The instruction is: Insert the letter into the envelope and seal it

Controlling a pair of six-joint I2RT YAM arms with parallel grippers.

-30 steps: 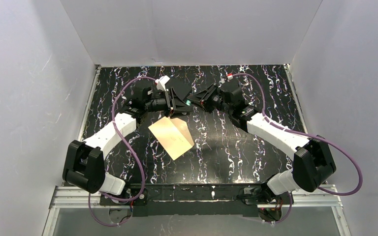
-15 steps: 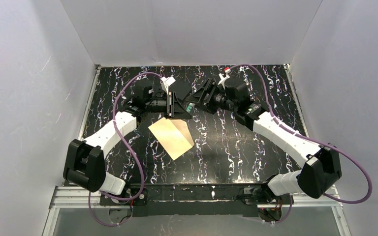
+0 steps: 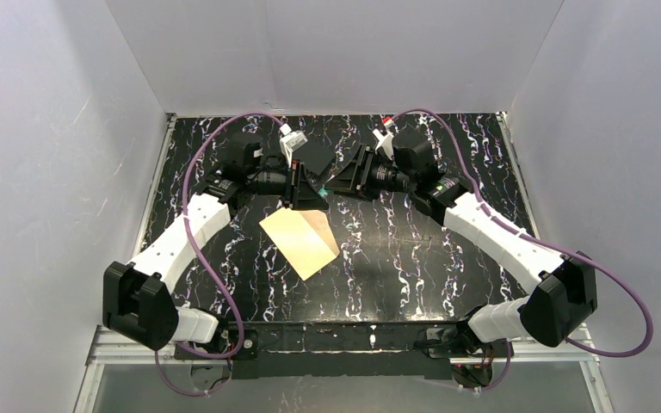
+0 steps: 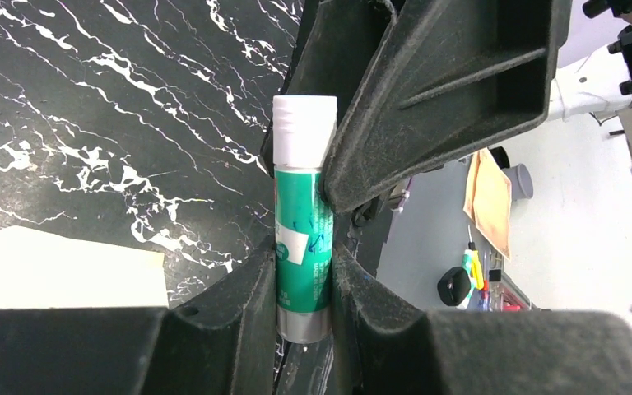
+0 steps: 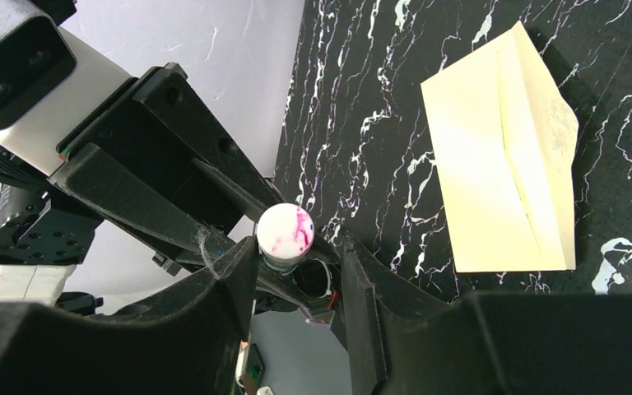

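The left arm [image 3: 181, 232] reaches to the far middle of the tabletop [image 3: 413, 249]. Its jaws are clamped on the green body of a glue stick [image 4: 303, 222], held clear of the surface.

Just to the near side of those jaws, and below them, the envelope [image 3: 299, 241] lies flat on the tabletop. Its long axis runs diagonally from far-left to near-right, and its far corner almost sits under the left jaws. The letter cannot be told apart from it in any view. It is probably already inside, though that is a judgement.

The glue stick's long axis runs left to right between the two arms, with its white end pointing at the right arm [image 3: 491, 232]. In the right wrist view that round end, smeared pink, sits between the right jaws. They are still partly open and closing around it, so they do not grip it yet.

The coming move likely turns on this line-up. The right jaws must pull along the stick's axis, away from the left jaws, to free the cap. The left arm is the nearer one and can then carry the glue down to the envelope's flap.
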